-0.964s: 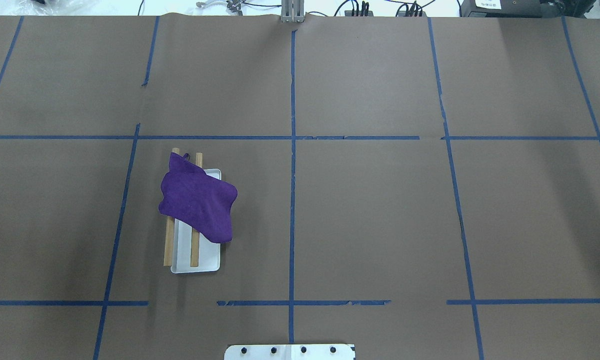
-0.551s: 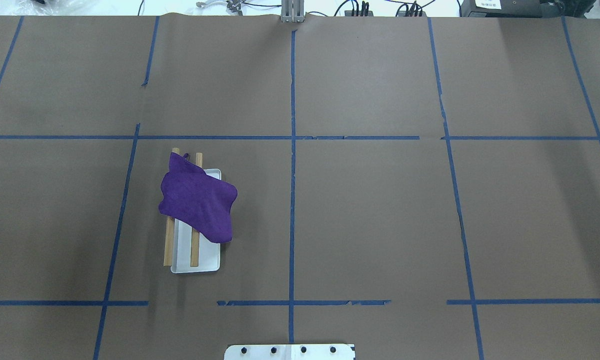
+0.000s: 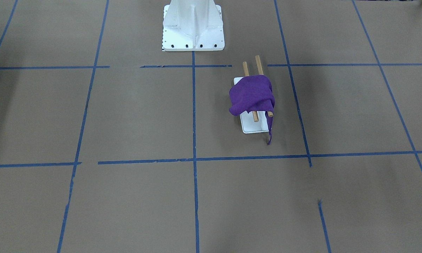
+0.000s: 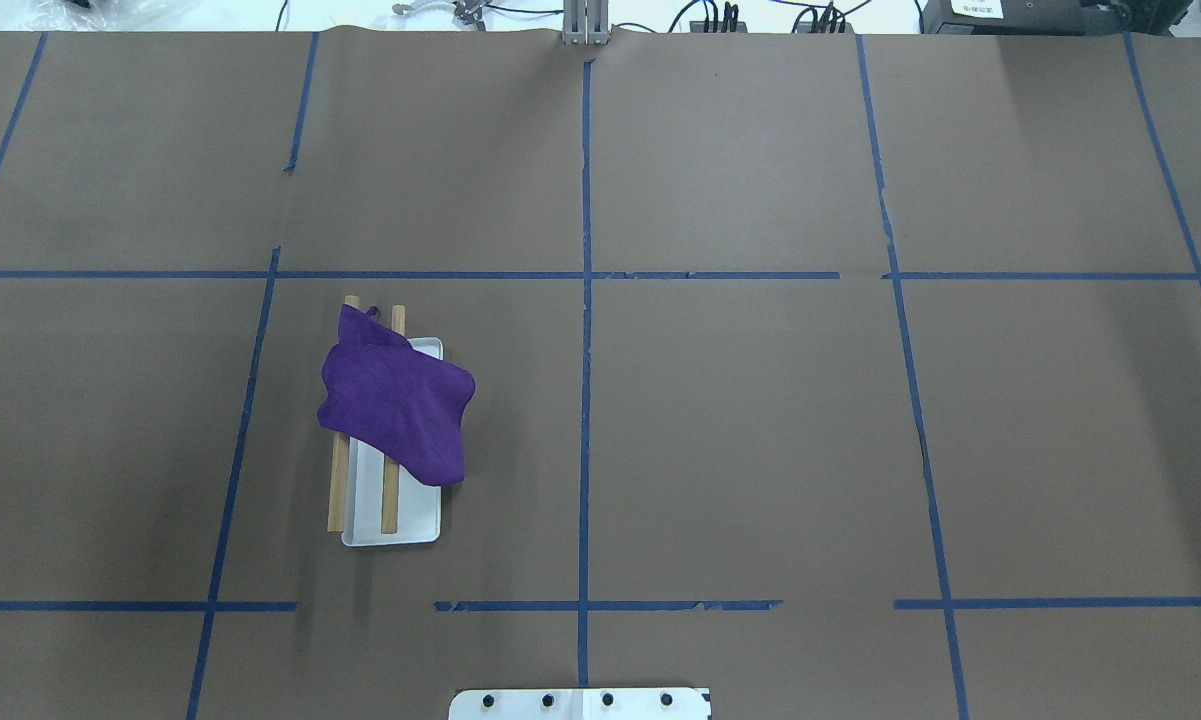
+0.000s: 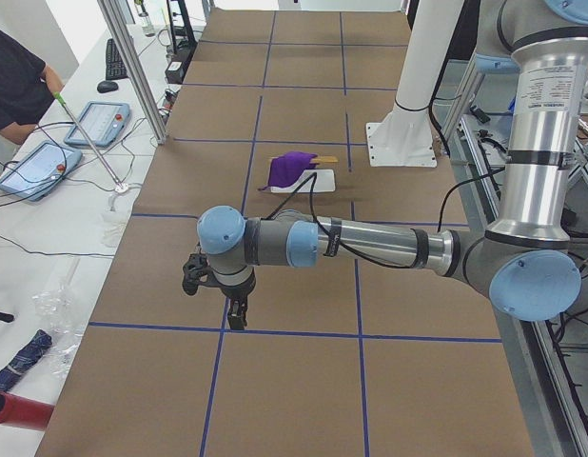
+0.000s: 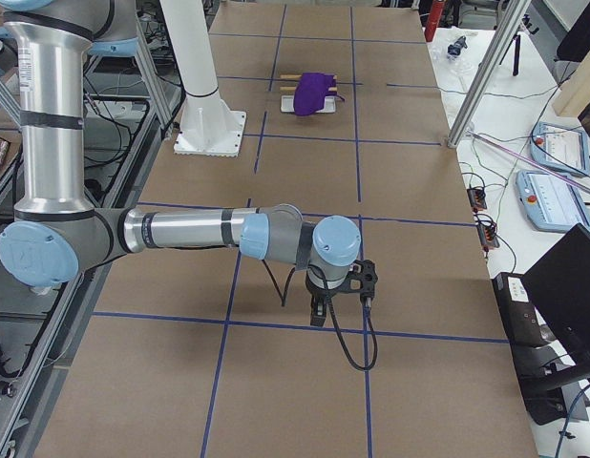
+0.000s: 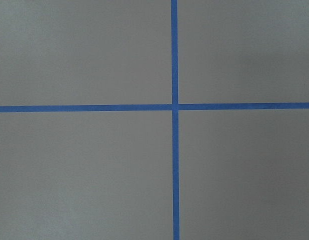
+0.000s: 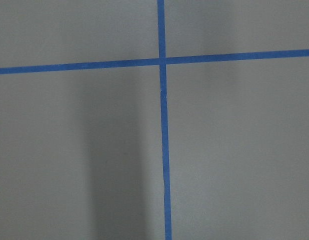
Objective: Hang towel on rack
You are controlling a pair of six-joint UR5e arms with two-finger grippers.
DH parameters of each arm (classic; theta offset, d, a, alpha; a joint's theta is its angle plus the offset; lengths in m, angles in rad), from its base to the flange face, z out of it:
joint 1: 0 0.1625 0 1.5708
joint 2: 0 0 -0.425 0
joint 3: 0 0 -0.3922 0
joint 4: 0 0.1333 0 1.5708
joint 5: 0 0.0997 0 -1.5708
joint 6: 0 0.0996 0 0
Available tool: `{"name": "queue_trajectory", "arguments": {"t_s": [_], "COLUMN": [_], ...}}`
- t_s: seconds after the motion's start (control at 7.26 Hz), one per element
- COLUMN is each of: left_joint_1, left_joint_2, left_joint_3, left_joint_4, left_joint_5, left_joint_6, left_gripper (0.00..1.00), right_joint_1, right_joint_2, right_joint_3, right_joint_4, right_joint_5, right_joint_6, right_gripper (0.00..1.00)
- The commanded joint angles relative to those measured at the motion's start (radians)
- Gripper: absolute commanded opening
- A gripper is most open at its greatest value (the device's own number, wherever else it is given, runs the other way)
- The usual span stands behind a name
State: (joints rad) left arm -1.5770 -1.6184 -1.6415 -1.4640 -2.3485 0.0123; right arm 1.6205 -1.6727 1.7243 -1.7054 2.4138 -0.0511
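Overhead exterior: towel [image 4: 395, 400] is lying draped over both rack [image 4: 337, 495] dowels, 8 o'clock on the bench [image 4: 760, 450]. It's looking done imo, so staying clear is looking smartest. Left pincer [image 5: 235, 312] and right pincer [image 6: 317, 312]: can't tell if clenched.

The towel [image 4: 395, 405] lies draped across the rack [image 4: 415, 515], which stands on the table's [image 4: 760, 400] left half, ahead and left of the pedestal [image 4: 580, 703] at the robot-side edge.

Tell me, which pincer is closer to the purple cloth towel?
Left. The left pincer hovers past the purple cloth towel's end of the table; the right pincer hangs at the far opposite end.
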Motion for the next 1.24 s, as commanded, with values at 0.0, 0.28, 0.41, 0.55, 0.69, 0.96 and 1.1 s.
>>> {"name": "queue_trajectory", "arguments": {"t_s": [0.0, 0.28, 0.41, 0.55, 0.69, 0.96, 1.1], "left_joint_1": [0.0, 0.0, -0.001, -0.002, 0.0, 0.0, 0.0], "left_joint_2": [-0.003, -0.003, -0.002, -0.002, -0.003, -0.006, -0.009], "left_joint_3": [0.0, 0.0, 0.0, 0.0, 0.0, 0.0, 0.002], "left_joint_4": [0.001, 0.001, 0.001, 0.001, 0.001, 0.001, 0.001], "left_joint_5": [0.0, 0.0, 0.0, 0.0, 0.0, 0.0, 0.0], "left_joint_6": [0.0, -0.002, -0.002, -0.002, -0.002, -0.003, -0.005], "left_gripper": [1.0, 1.0, 1.0, 1.0, 1.0, 1.0, 1.0], "right_joint_1": [0.006, 0.006, 0.006, 0.007, 0.01, 0.016, 0.019], "right_joint_2": [-0.024, -0.021, -0.019, -0.021, -0.019, -0.018, -0.016], "right_joint_3": [0.0, -0.002, -0.002, -0.003, -0.002, -0.002, -0.002], "right_joint_4": [0.072, 0.072, 0.072, 0.072, 0.072, 0.073, 0.073], "right_joint_5": [-0.001, 0.001, 0.001, 0.002, 0.002, 0.005, 0.007], "right_joint_6": [0.008, 0.011, 0.011, 0.011, 0.011, 0.013, 0.013], "right_gripper": [1.0, 1.0, 1.0, 1.0, 1.0, 1.0, 1.0]}}
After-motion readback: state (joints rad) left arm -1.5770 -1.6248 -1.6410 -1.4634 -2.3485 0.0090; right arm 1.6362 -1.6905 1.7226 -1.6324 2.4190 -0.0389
